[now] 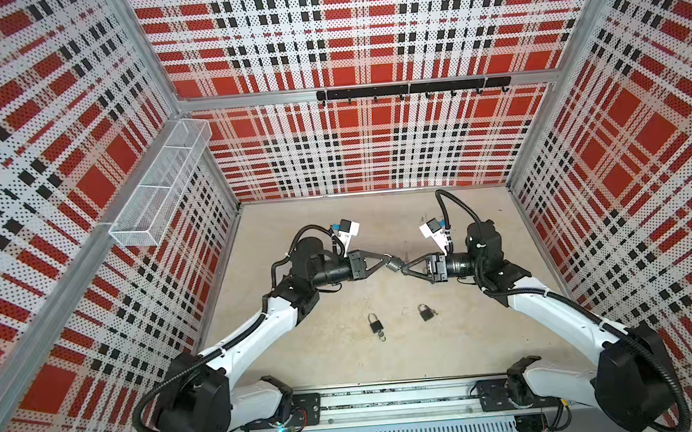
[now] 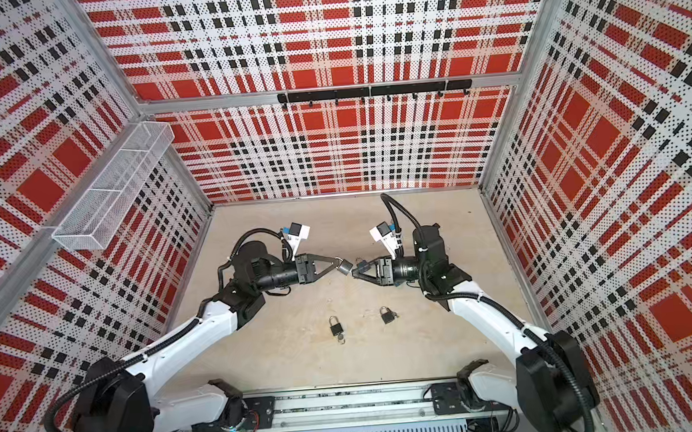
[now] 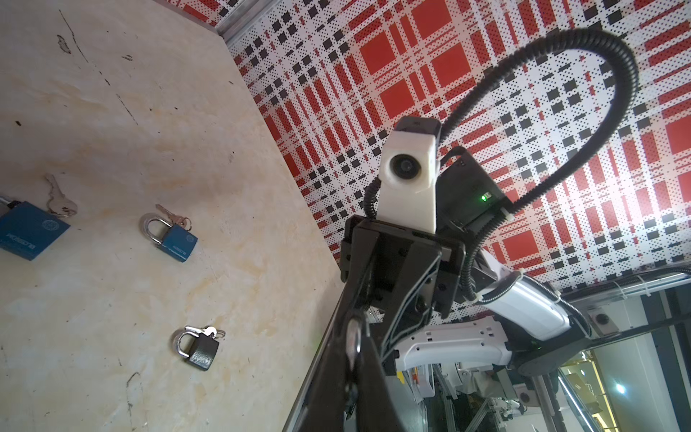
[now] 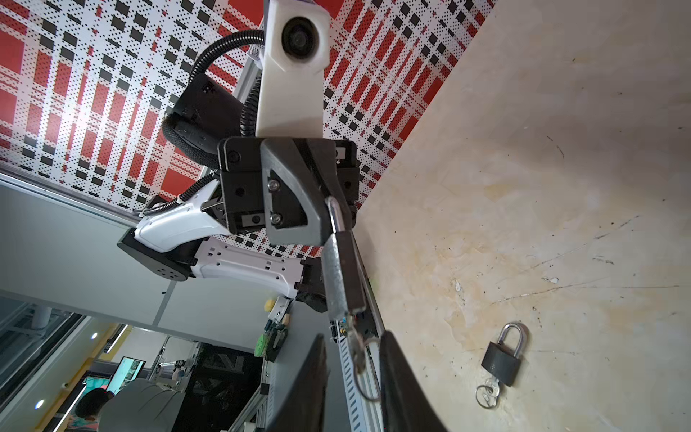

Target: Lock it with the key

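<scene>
A dark grey padlock (image 1: pixel 393 263) (image 2: pixel 346 267) hangs in mid-air over the middle of the table. My left gripper (image 1: pixel 389 260) (image 2: pixel 340 263) is shut on its silver shackle (image 3: pixel 353 336) (image 4: pixel 334 213). In the right wrist view the padlock body (image 4: pixel 342 273) points toward me, and a key (image 4: pixel 357 355) on a wire ring (image 4: pixel 368 389) sticks out of its end. My right gripper (image 4: pixel 353 336) (image 1: pixel 403 269) (image 2: pixel 354 272) is open, its fingers standing on either side of the key with a gap on each side.
Two black padlocks (image 1: pixel 376 325) (image 1: pixel 426 311) with keys lie on the table nearer the front. The left wrist view also shows a black padlock (image 3: pixel 198 348) and two blue padlocks (image 3: pixel 172 235) (image 3: pixel 26 235) with keys. Patterned walls enclose the table.
</scene>
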Available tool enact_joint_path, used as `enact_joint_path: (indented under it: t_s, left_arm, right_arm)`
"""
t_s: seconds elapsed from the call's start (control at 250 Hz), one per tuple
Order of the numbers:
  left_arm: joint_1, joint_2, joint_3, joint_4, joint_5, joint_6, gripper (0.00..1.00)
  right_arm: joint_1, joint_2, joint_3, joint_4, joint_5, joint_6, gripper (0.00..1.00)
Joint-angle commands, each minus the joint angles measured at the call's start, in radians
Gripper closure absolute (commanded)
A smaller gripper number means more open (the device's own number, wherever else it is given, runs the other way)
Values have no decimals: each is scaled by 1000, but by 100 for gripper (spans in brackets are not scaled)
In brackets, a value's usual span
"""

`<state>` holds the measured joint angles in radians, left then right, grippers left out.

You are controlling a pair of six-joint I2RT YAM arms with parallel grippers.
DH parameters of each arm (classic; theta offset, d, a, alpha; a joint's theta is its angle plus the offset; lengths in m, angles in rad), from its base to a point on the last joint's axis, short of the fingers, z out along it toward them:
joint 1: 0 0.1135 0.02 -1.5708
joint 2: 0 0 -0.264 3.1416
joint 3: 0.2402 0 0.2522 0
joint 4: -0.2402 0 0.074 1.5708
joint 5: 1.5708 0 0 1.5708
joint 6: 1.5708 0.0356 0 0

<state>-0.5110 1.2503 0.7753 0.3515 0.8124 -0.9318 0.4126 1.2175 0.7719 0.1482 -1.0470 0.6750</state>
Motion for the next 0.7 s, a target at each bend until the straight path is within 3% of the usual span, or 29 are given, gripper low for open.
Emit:
enact_joint_path:
  t_s: [0.0, 0.164, 0.696]
  left_arm:
    - [5, 6, 33, 61, 14, -21, 100]
    - [5, 11, 30, 72, 15, -25, 100]
    - [71, 35, -3, 228, 28, -131, 100]
  right_arm:
    - [-3, 11, -8, 54, -13, -2, 80]
    - [-4, 20, -13, 87, -19, 24, 100]
    - [-3, -6, -60, 117, -18, 48, 100]
